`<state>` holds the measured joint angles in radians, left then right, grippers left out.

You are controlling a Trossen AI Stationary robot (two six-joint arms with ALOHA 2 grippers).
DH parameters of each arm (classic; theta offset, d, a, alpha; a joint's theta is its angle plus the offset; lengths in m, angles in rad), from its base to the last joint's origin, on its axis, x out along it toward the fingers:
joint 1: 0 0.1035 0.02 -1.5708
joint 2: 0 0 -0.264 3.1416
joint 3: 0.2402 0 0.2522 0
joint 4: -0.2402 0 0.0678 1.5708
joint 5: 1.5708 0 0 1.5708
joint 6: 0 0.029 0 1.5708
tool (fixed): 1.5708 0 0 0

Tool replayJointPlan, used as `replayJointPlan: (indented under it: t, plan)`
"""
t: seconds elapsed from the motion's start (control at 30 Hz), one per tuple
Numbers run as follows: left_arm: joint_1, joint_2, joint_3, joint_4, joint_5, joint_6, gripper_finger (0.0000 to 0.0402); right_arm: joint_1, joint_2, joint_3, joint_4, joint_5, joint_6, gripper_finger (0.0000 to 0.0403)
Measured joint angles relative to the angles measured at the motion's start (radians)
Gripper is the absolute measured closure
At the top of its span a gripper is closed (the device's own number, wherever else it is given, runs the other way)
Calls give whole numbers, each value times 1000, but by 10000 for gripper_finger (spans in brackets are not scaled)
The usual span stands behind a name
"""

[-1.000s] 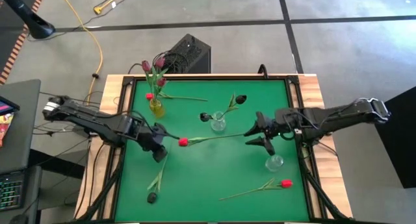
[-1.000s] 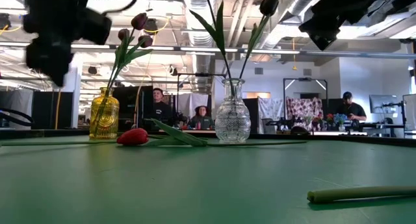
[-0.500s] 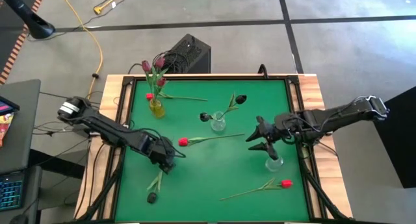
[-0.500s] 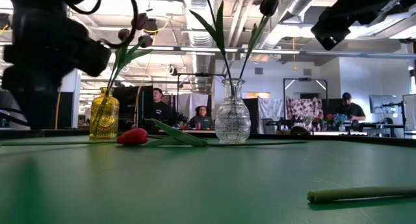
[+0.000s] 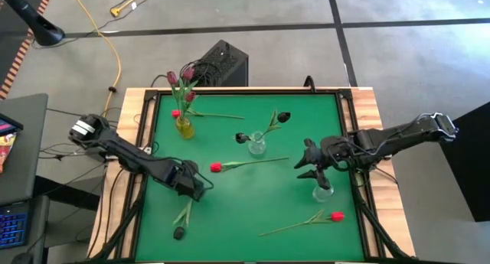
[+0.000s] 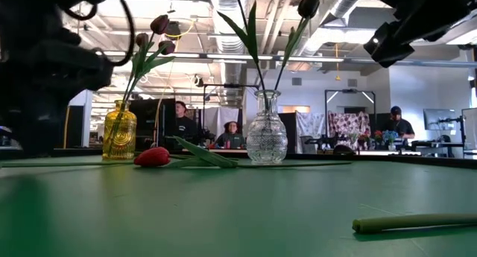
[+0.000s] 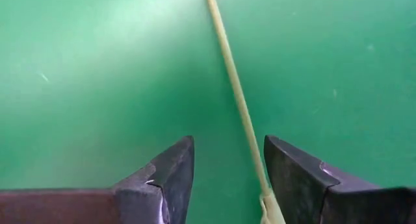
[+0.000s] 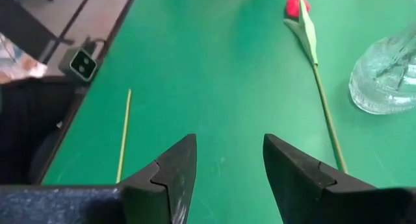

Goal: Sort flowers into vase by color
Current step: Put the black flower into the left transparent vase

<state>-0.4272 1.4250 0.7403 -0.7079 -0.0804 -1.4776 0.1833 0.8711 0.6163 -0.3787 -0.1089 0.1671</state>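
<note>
A dark tulip (image 5: pixel 182 216) lies on the green table near its front left, head (image 5: pixel 178 233) toward the near edge. My left gripper (image 5: pixel 197 191) points down over the stem's far end, open, with the thin stem (image 7: pixel 237 94) running between its fingers. My right gripper (image 5: pixel 305 169) hangs open over the table's right half, holding nothing, beside an empty clear vase (image 5: pixel 323 192). A red tulip (image 5: pixel 237 164) lies at the middle, another (image 5: pixel 334 216) at the near right. A yellow vase (image 5: pixel 184 126) holds pink-maroon tulips (image 5: pixel 180 76). A clear vase (image 5: pixel 257 145) holds dark tulips (image 5: pixel 283 117).
A third red head (image 5: pixel 176 113) with its stem lies beside the yellow vase. A black box (image 5: pixel 222 61) stands behind the table's far edge. In the low view people sit in the room beyond. The middle red tulip lies between the two arms.
My left gripper has gone down and toward the near edge, rolling as it went, and now stands over the dark tulip's stem. My right gripper has tipped a little in place. No flower has moved.
</note>
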Motion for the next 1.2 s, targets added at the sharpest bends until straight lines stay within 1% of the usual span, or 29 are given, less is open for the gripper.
replayJointPlan:
  t: [0.2,0.47,0.63,0.8,0.9,0.97,1.1,1.2]
  plan:
    - [-57,0,-77,163,10,-104,228,0,0,0,-12,0,-21,200]
    - [-112,13,-82,158,-66,-182,228,-2,0,0,-6,1,-86,200]
    - [-129,65,-77,167,-82,-186,228,-2,0,0,9,2,-99,200]
    - [-128,95,-29,143,-89,-105,231,-2,0,0,15,2,-100,200]
    - [-124,100,7,101,-86,-42,248,-2,0,0,17,6,-100,200]
    - [-123,103,27,116,-85,-15,267,-2,0,0,23,6,-97,200]
    - [-123,131,37,148,-63,19,315,-2,0,0,25,6,-89,200]
    - [-116,148,42,167,-47,34,360,-2,0,0,31,6,-81,200]
